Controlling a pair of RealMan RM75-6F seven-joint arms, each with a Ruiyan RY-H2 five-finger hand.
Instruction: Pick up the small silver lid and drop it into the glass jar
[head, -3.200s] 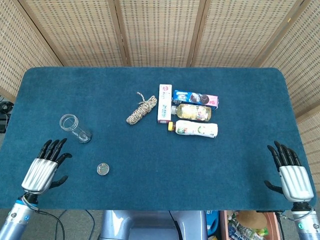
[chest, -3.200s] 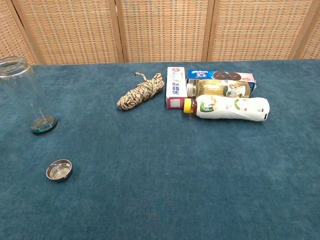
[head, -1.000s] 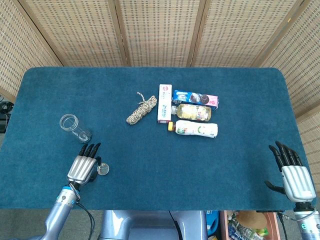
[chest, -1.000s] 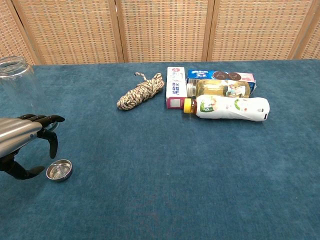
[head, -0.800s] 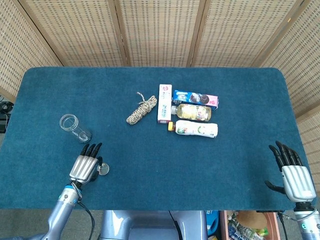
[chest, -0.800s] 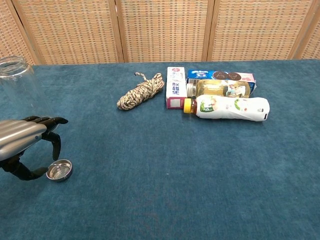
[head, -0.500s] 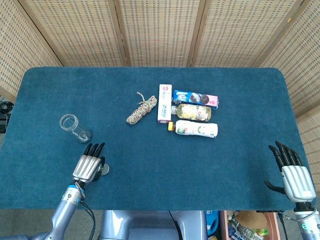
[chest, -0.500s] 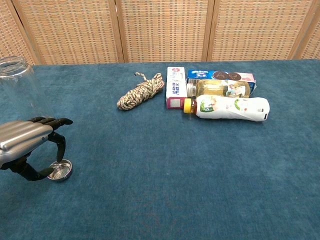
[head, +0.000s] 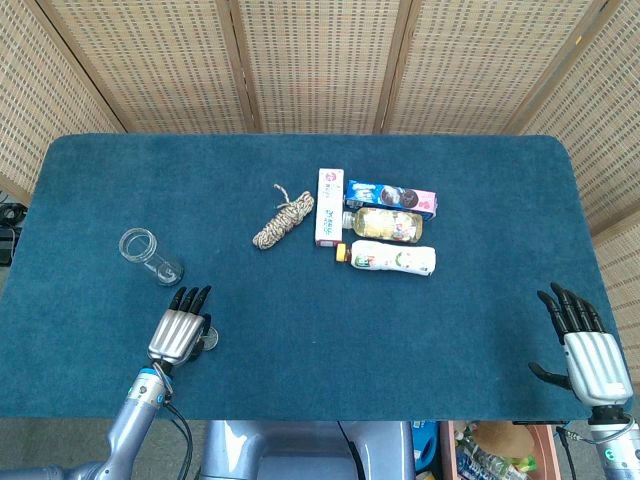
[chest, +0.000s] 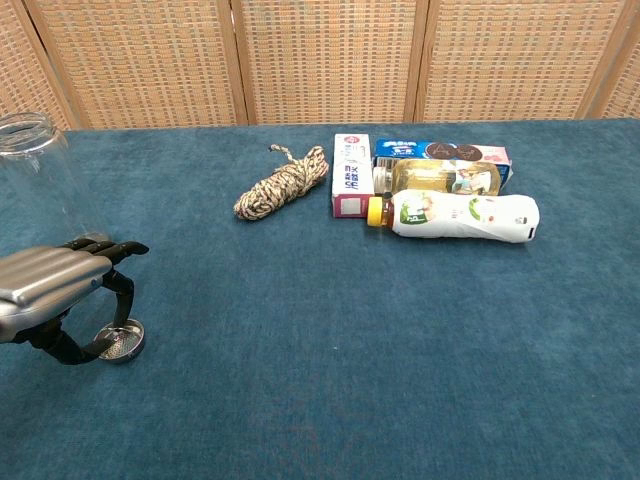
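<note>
Sitting on our blue table (head: 300, 180), wicker screens (head: 320, 60) behind; left hand (chest: 50, 285) is down, unclenched, beside the lid (chest: 118, 343), right hand (head: 588, 355) released.

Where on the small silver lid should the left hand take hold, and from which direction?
By the rim, from the left. The small silver lid lies flat on the table with its hollow side up, so its thin raised rim is the only edge to pinch. The left hand is to the left of it, a finger and the thumb reaching down on either side. The glass jar stands just behind.
</note>
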